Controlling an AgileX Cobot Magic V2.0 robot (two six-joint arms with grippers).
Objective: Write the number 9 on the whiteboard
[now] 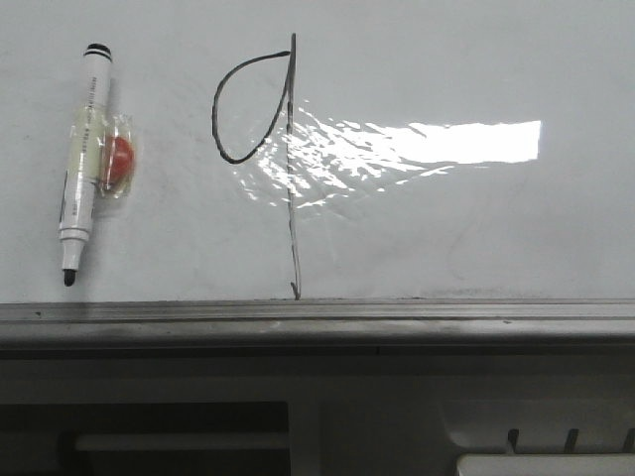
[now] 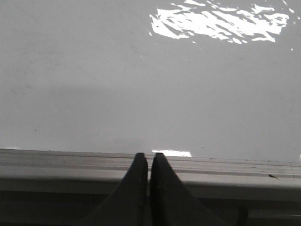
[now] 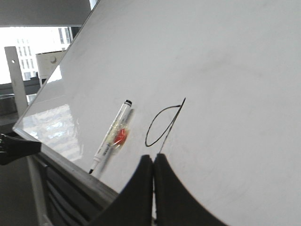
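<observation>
Left claw point(image 2: 150, 162) and right claw point(image 3: 154, 162) are both pressed closed, seemingly empty, above the whiteboard point(image 1: 476, 228) bearing the number 9 point(image 1: 268, 129).

9 point(image 1: 260, 129) drawn on whiteboard point(image 1: 476, 238): thin black line, rounded loop on the left joined to a long straight stem running down to the near edge rail. Board is glossy white, glare patch right of the stem, faint smudges.
</observation>
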